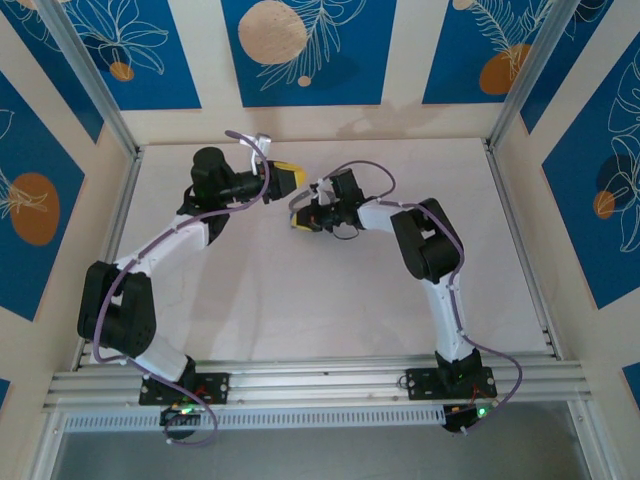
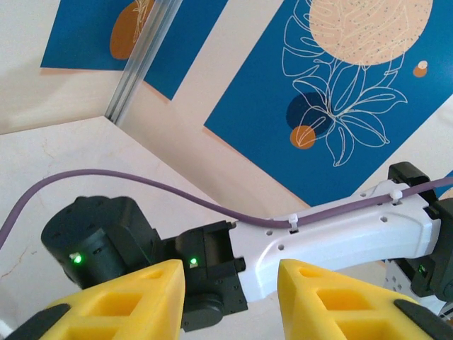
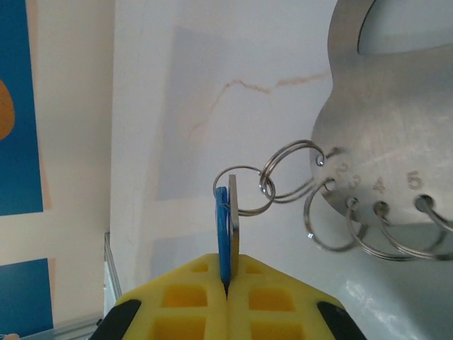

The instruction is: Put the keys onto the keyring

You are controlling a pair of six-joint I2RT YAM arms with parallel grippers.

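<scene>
Your right gripper pinches the blue key edge-on, beside the keyring.
So thin a hold may let the key twist or slip, and the linked split rings could snag. Your left gripper stands spread, apparently empty. Beyond are the pale veined table and blue leaf-print walls.

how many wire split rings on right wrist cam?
6. One wire split ring on the blue-headed key pinched in the right gripper; a second ring links it to the flat grey metal keyring; four more rings hang along its numbered edge. Others may be cut off.
</scene>
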